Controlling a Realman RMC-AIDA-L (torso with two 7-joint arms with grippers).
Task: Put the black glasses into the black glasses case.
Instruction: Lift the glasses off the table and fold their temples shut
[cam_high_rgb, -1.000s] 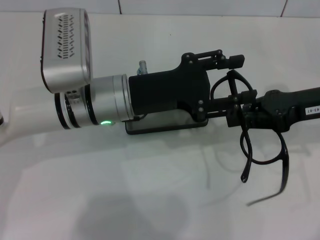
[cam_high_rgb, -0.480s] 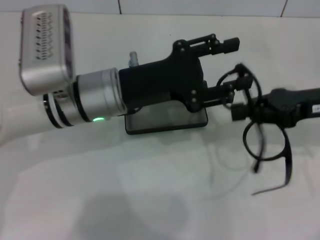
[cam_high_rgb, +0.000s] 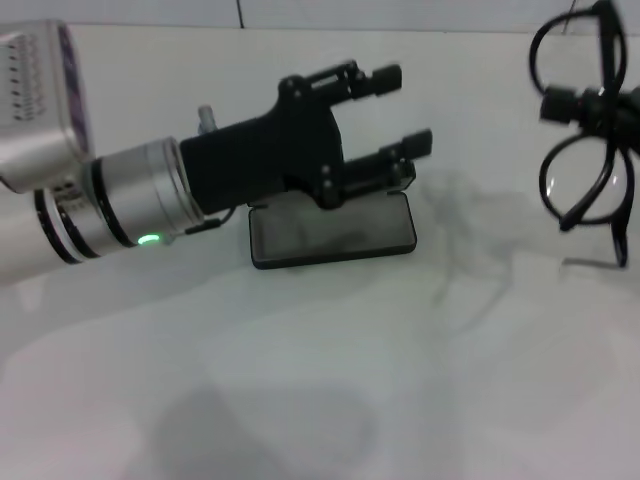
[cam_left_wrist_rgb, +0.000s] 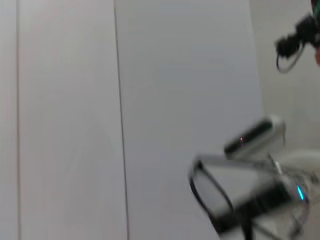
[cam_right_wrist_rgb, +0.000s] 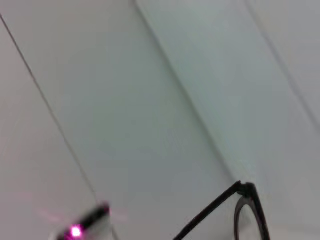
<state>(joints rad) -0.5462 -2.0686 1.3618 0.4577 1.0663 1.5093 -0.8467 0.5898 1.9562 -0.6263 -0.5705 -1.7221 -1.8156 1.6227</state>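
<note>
The left gripper (cam_high_rgb: 403, 108) reaches in from nine o'clock across the white desk (cam_high_rgb: 320, 380), its black fingers (cam_high_rgb: 385, 76) spread wide with nothing between them, hanging high above the far edge of the case (cam_high_rgb: 333, 229). The case lies flat at the centre of the head view, open with its grey inside facing up, partly covered at its ten o'clock corner by the gripper's black body. A green light glows on the silver wrist ring at about eight o'clock from the case. At two o'clock, well apart from the case and near the frame's edge, the right gripper (cam_high_rgb: 562, 104) holds the glasses (cam_high_rgb: 580, 130) clear of the desk, its fingers pinching the frame near the bridge between the two round lenses; the lenses stand one above the other, one toward twelve o'clock and the other toward six, and the temple arms trail down toward five o'clock, their faint shadow falling on the desk beside the case. In the left wrist view, the glasses (cam_left_wrist_rgb: 292, 47) and the gripper holding them show large and near at the lower right, with part of a robot arm blurred behind them. The right wrist view catches a slim temple arm and a rim of the glasses (cam_right_wrist_rgb: 247, 207), and a black device with a pink light, against pale tiled wall
</note>
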